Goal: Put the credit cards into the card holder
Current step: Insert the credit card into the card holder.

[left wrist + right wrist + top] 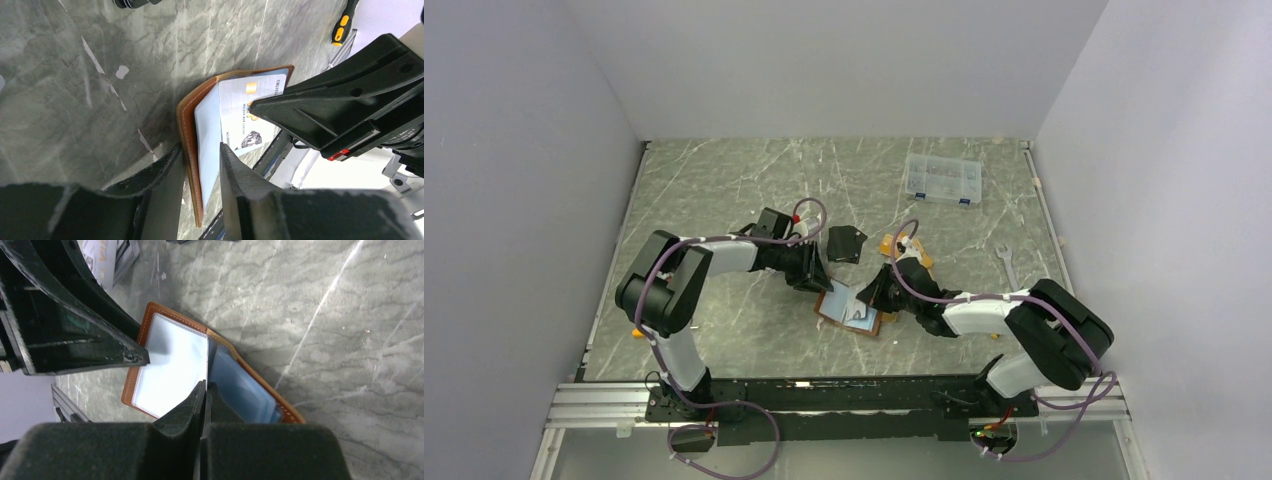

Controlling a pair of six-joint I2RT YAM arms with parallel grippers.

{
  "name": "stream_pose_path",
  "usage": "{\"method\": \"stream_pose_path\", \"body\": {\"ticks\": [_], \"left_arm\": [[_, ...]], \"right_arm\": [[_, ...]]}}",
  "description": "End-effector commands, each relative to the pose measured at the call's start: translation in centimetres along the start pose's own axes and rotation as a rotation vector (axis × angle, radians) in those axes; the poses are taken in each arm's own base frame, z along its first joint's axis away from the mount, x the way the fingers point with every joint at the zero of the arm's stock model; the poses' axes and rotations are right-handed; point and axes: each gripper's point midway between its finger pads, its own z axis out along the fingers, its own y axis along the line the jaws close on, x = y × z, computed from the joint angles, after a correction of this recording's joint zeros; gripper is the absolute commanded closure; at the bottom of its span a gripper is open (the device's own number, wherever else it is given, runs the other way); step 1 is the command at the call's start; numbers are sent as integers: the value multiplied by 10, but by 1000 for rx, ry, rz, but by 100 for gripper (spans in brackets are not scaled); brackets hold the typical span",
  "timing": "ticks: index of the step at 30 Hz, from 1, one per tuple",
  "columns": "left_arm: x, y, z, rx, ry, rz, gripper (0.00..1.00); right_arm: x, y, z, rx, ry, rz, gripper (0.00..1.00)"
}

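The tan leather card holder [854,310] lies open on the table between both arms. My left gripper [816,275] is open around its cover edge [189,150], with the leather and a clear sleeve between the fingers. My right gripper [874,292] is shut on a silver-grey credit card [247,112], seen edge-on between the fingers [206,382], and holds it standing in the open holder [172,365] against the inner pockets [242,387]. A black pile of cards [846,243] and an orange-gold pile [904,247] lie just behind. More silver cards [107,260] show at the upper left of the right wrist view.
A clear plastic compartment box [941,180] stands at the back right. A wrench [1009,266] lies to the right. A yellow-and-black screwdriver handle [340,26] lies near the table edge. Grey walls close in three sides.
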Motion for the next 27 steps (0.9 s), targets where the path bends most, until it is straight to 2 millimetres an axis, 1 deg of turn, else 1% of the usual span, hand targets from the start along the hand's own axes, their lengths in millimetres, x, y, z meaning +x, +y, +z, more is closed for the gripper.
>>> {"method": "stream_pose_path", "body": {"ticks": [1,4,6,10,13,16,21,24,27], "left_arm": [[-18,-14,-2,40,-45,50,64],[-21,-14,4,45,-7,47,65],[-23,-13,6,49,6,50,68],[-17,-9,8,48,7,59,76],[-12,-9,9,54,9,66,79],[-10,-14,9,65,21,83,78],[-3,-24,5,83,32,121,71],[0,-27,3,91,45,145,71],[5,-25,4,96,83,148,73]], "right_arm": [[21,-13,-8,-1,70,-77,100],[25,-12,-8,-18,101,-131,100],[27,-12,-9,-22,112,-154,100],[29,-11,-11,-50,118,-197,100],[29,-6,-10,-78,121,-224,100],[28,-3,-10,-93,117,-240,100],[25,-2,-11,-102,112,-248,100],[24,-3,-13,-104,108,-253,100],[24,-3,-14,-109,104,-258,100]]}}
